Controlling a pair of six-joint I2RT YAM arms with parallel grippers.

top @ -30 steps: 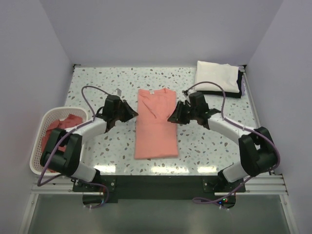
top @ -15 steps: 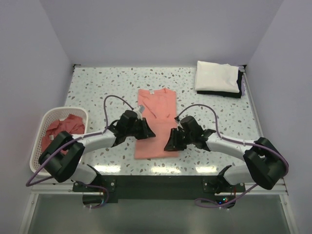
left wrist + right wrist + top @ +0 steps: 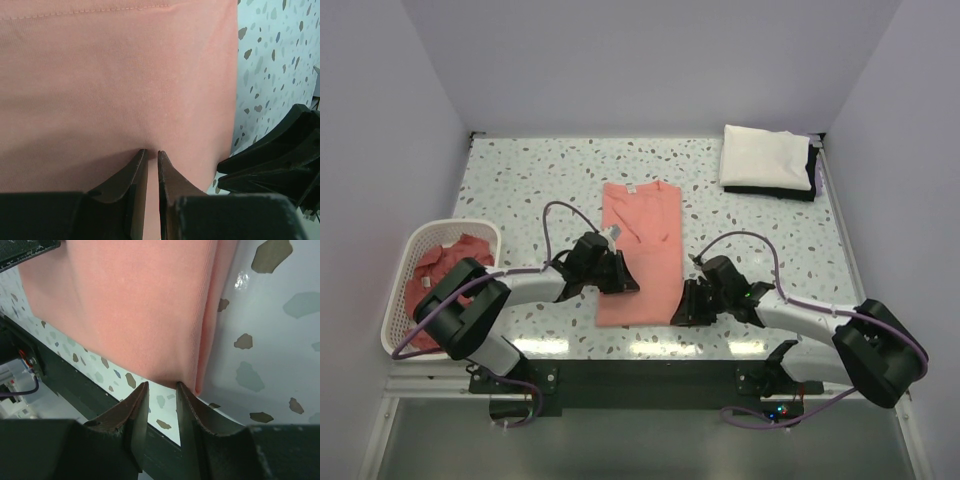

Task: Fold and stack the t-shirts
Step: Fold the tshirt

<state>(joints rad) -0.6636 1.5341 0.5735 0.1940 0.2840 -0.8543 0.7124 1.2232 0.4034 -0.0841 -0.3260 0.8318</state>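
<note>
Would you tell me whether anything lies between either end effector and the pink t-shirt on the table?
Nothing visible does. The left end effector meets the t-shirt at its left side; the right end effector meets its near right corner.

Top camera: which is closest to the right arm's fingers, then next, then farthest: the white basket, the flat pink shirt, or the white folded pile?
1. Pink shirt, mid-table, right beside them.
2. White folded pile, far right corner.
3. White basket, left edge, across the shirt.
</note>
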